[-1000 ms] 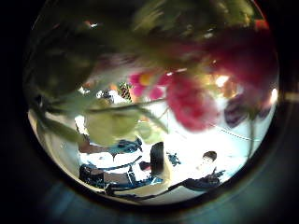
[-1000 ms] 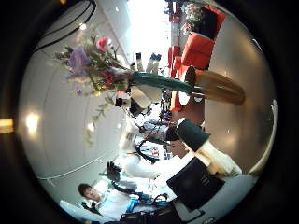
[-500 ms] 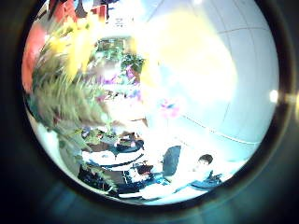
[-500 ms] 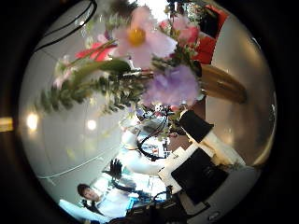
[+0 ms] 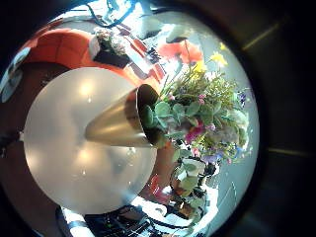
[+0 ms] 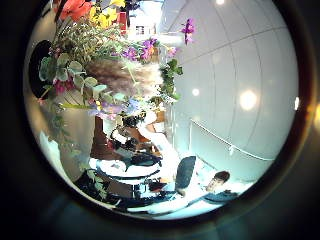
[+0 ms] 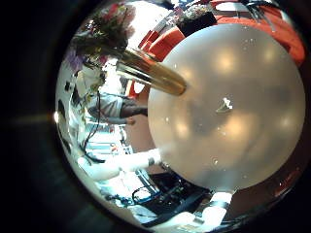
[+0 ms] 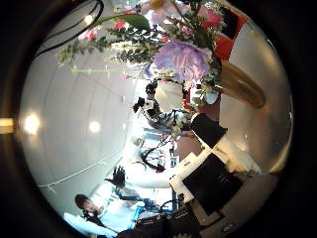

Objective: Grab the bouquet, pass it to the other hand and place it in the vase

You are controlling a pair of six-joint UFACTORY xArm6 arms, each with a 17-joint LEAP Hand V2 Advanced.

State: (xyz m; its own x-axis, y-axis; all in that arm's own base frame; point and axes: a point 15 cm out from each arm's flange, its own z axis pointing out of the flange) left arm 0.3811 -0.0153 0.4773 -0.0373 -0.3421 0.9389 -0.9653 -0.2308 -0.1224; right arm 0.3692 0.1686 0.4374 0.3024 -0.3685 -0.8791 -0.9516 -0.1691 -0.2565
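Note:
The bouquet (image 5: 197,114) stands with its stems in the mouth of a cone-shaped metal vase (image 5: 118,123), which rests on a round table (image 5: 69,148). The right little finger side view shows the same vase (image 7: 151,70) and bouquet (image 7: 102,29) at the table's rim (image 7: 233,107). In the right thumb side view the blossoms (image 8: 173,50) are close, with the vase (image 8: 238,84) behind them. The left hand (image 8: 158,107) hangs beside the flowers with loose fingers and holds nothing. A straight finger of the right hand (image 8: 213,139) reaches into that view, and it holds nothing either.
Upholstered seats (image 5: 69,44) stand beyond the round table. A hand (image 6: 135,135) shows below the bouquet (image 6: 100,60) in the left thumb side view. A desk with equipment (image 6: 130,185) lies farther off.
The bouquet filled the left thumb side view a second ago and now sits farther from that palm. In the right thumb side view it has come closer, in front of the vase.

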